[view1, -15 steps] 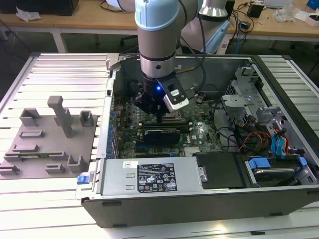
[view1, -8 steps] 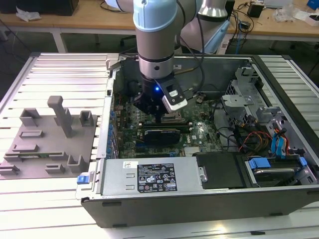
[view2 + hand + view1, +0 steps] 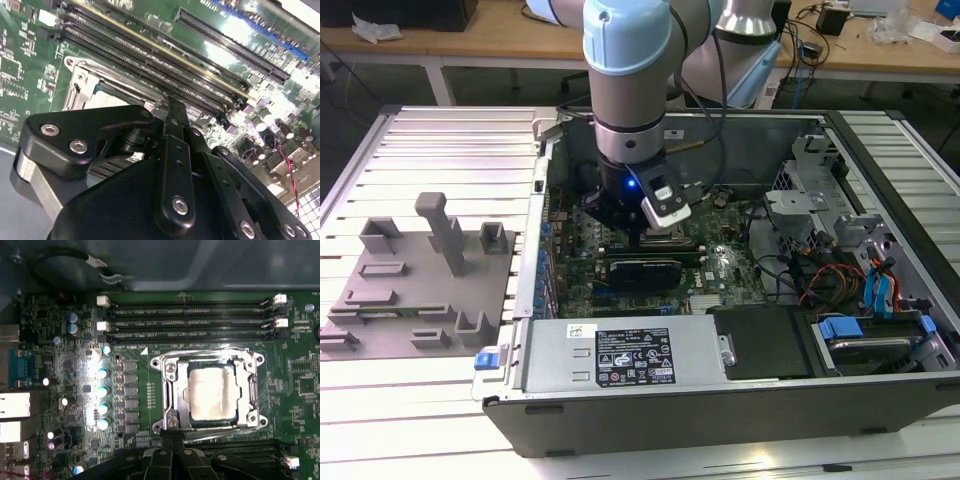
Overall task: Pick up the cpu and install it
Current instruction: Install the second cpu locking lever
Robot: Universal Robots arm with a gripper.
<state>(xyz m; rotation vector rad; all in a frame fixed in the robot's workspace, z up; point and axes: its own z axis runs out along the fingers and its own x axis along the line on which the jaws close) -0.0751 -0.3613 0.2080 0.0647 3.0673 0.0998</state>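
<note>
The black gripper (image 3: 172, 442), its fingers pressed together and empty, hangs just beside the socket frame (image 3: 165, 390), where the cpu (image 3: 211, 392) already lies seated flat.

cpu (image 3: 212, 392): silver-white top, thin dark rim
socket frame (image 3: 210, 390): bright metal around dark inner edges
gripper (image 3: 172, 450): matte black, silver screw heads
board (image 3: 135, 385): green, with black slots and pale blue-white capacitors
fixture (image 3: 415, 285): plain grey
arm (image 3: 630, 70): pale blue and silver-grey
</note>
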